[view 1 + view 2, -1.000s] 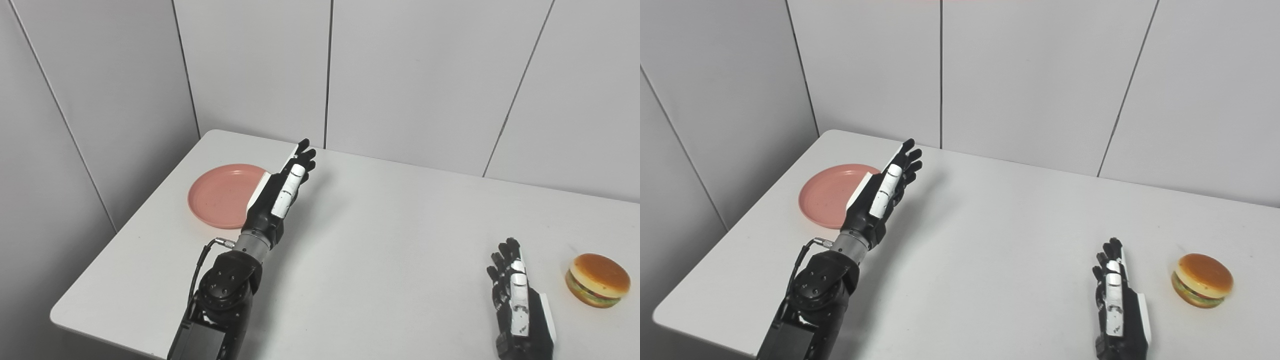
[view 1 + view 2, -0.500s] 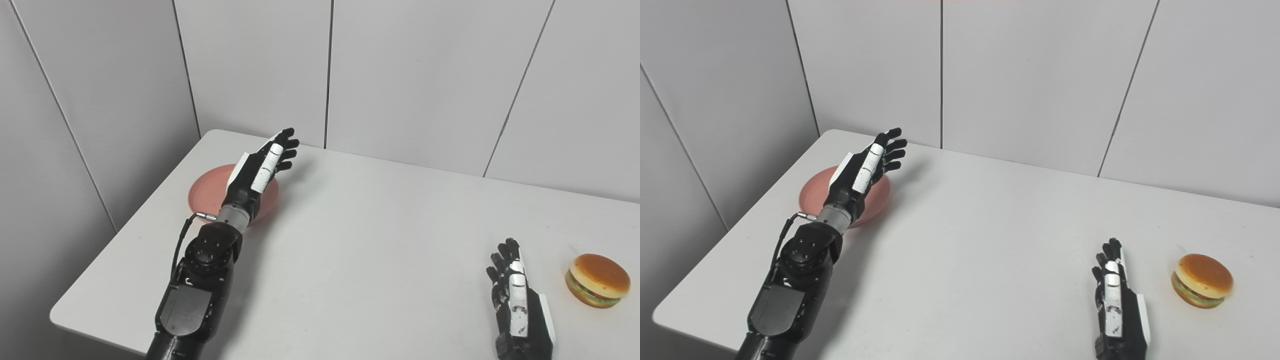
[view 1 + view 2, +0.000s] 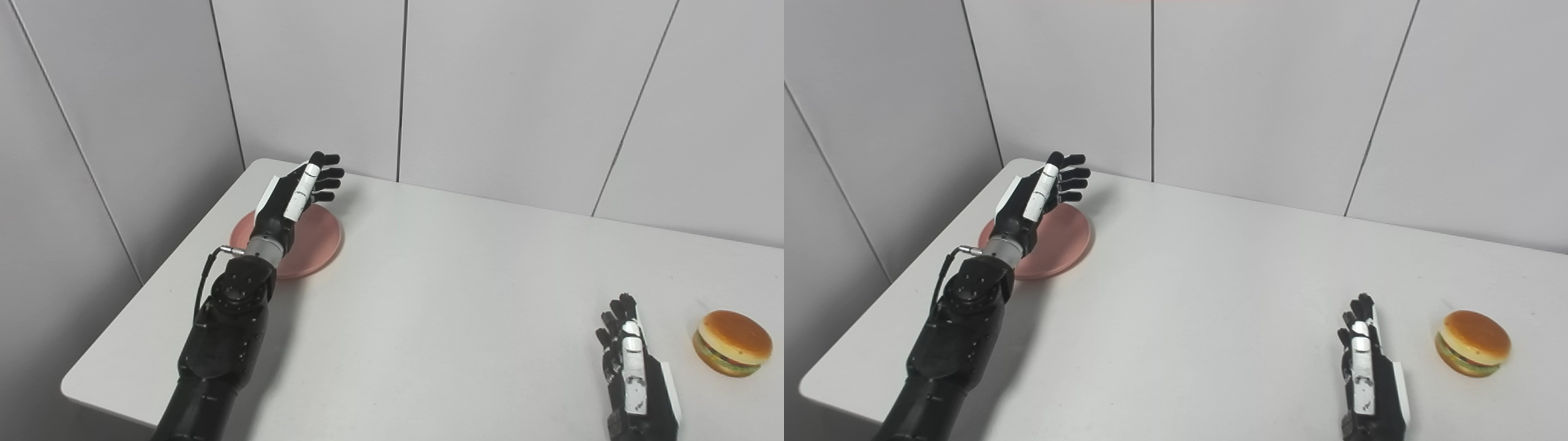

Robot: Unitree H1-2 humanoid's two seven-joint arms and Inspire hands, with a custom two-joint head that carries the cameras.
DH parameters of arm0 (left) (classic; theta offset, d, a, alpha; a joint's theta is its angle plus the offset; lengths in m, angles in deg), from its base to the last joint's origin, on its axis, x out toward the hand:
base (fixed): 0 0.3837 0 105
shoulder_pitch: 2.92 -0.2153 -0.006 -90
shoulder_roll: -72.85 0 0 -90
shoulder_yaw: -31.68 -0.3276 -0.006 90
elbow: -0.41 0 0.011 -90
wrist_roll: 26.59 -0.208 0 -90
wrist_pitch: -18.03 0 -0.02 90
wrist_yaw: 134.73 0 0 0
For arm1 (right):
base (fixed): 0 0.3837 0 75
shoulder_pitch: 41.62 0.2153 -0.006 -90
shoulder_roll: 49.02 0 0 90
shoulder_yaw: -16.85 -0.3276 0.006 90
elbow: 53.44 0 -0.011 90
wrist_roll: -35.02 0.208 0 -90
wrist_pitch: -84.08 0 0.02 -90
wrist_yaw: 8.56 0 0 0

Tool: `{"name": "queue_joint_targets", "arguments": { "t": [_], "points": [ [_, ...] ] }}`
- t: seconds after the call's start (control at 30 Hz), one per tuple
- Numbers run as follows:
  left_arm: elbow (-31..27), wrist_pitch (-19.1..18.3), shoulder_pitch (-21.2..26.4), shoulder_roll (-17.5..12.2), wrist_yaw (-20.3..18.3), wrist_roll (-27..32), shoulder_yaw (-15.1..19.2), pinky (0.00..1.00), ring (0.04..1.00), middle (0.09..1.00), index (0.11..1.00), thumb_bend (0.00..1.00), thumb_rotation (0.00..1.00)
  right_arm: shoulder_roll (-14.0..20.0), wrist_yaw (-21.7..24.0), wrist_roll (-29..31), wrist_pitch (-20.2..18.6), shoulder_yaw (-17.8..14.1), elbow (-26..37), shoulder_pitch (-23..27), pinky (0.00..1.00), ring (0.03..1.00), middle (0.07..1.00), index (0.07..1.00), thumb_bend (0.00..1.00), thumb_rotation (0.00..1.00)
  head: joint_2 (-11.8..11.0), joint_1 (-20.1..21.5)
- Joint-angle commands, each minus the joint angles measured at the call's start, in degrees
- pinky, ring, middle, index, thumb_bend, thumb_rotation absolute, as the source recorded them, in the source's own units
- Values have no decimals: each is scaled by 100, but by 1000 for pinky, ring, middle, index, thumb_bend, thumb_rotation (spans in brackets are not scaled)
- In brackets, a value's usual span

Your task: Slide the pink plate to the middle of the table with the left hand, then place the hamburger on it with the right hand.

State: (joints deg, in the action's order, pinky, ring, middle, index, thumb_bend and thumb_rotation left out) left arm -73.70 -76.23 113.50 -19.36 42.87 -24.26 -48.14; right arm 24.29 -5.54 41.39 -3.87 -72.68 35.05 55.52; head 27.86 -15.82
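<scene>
White desk (image 3: 441, 318) against grey panelled walls (image 3: 502, 92). Pink plate (image 3: 318, 236) sits flat near the desk's far left corner, well away from the middle. Left arm (image 3: 223, 331) reaches in from the bottom left and crosses the plate's left half; left hand (image 3: 294, 193) is above the plate's far left part, palm turned toward the right, fingers (image 3: 327, 171) apart and pointing right past the far rim, holding nothing. Can't tell if the hand touches the plate; it looks raised over it, with a soft shadow on the desk beyond the fingers. A thin cable (image 3: 205, 285) loops beside the wrist. Hamburger (image 3: 1473, 343) lies on the desk near the right edge, upright, bun top up, green and dark layers showing at its side. Right hand (image 3: 1366, 361) is low at the bottom right, thumb side up, palm turned toward the left, fingers straight and a little spread, pointing away from the robot, empty. It's near the hamburger, just left of it, with a clear gap between them, no contact. Middle of the desk is bare white surface between the two hands.
</scene>
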Motion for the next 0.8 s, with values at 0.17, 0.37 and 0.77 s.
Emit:
{"name": "queue_joint_targets", "arguments": {
  "t": [0.17, 0.37, 0.77],
  "points": [
    [1025, 1090, 652, -379, 308, -20, 225, 724, 730, 720, 704, 862, 1000, -44, -19, 8, -43, -7, 22, -62, 1000, 1000, 1000, 1000, 461, 953, 14, 18],
    [1885, 1649, 919, -663, 327, -39, 264, 767, 740, 728, 717, 817, 1000, -22, 0, -1, -59, 7, 49, -68, 1000, 1000, 1000, 1000, 465, 960, 17, 11],
    [3427, 2694, 1438, -1140, 249, 103, 295, 771, 735, 719, 707, 866, 1000, 2, 16, 21, 46, -12, 21, -54, 1000, 1000, 1000, 1000, 458, 953, 13, 9]
  ]
}}
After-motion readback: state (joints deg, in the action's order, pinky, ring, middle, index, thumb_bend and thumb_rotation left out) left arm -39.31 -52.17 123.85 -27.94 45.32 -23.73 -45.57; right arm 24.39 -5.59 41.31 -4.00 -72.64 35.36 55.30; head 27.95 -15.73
